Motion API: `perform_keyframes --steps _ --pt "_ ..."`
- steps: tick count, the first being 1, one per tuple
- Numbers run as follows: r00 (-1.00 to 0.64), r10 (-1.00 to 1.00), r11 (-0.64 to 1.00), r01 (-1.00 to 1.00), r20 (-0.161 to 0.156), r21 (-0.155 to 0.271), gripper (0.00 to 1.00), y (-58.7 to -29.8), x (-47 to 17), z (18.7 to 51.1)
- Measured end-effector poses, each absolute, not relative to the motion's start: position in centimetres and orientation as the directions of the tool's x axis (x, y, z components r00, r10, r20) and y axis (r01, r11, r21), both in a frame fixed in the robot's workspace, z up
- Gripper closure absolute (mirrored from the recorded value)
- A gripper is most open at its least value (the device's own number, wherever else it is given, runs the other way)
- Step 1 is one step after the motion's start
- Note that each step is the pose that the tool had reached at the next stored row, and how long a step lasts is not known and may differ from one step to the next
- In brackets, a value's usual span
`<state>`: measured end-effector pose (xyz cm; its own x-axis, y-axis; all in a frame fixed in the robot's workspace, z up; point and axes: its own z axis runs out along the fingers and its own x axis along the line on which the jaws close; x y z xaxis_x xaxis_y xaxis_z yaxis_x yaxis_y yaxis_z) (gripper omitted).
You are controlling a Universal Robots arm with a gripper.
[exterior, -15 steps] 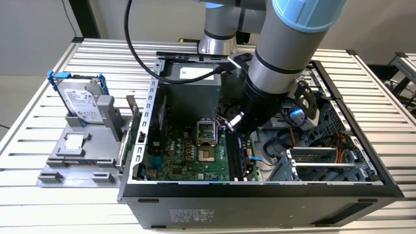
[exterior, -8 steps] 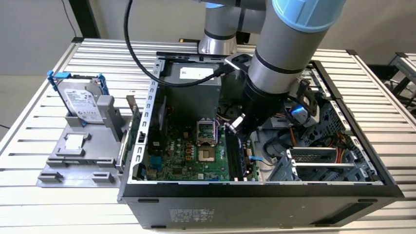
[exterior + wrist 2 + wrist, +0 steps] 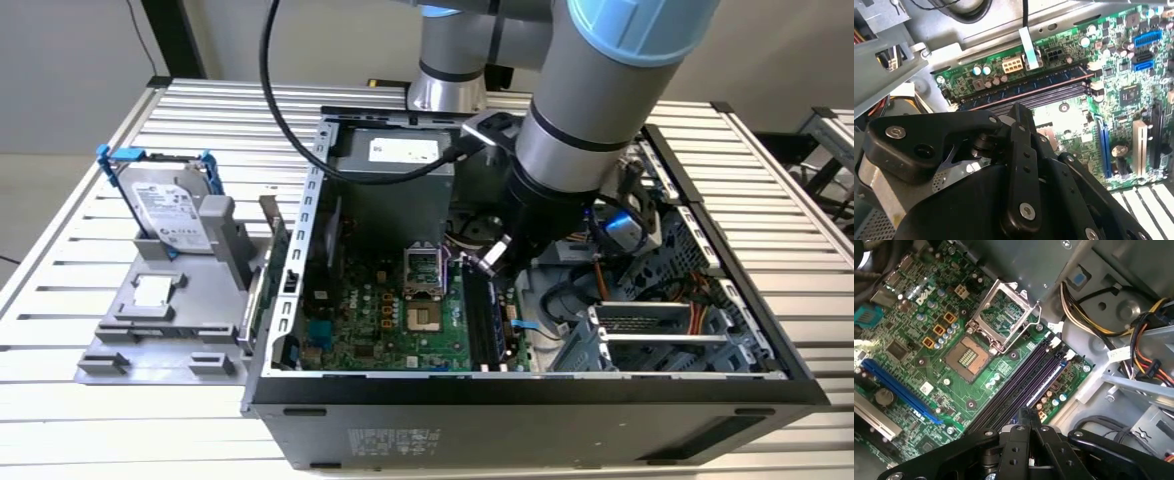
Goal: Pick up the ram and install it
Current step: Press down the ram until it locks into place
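Note:
The ram [image 3: 1024, 85] is a long dark stick that sits along the outermost black slot at the edge of the green motherboard [image 3: 1126, 95]. In the first wrist view the ram [image 3: 1046, 381] shows a pale bluish strip. My gripper [image 3: 490, 262] is down inside the open computer case, over the slot rails [image 3: 487, 320]. In both wrist views its black fingers meet at their tips, just above the middle of the ram, with nothing seen between them. Gripper [image 3: 1019, 109] and gripper [image 3: 1029, 414] hide the far end of the slots in the exterior view.
An open processor socket [image 3: 966, 357] lies beside the slots. The grey power-supply box [image 3: 394, 150] stands at the far end of the case and a drive cage [image 3: 654, 335] with cables [image 3: 1089, 315] on the exterior view's right. A hard drive [image 3: 174, 205] stands in a grey holder outside.

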<state>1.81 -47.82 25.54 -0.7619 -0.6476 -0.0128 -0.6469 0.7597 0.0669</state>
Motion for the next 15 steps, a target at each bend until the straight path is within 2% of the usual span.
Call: perform_keyframes --steps 15 --pt "-0.566 -0.824 0.564 -0.824 -0.029 0.050 1.00 -47.81 1.81 25.47"
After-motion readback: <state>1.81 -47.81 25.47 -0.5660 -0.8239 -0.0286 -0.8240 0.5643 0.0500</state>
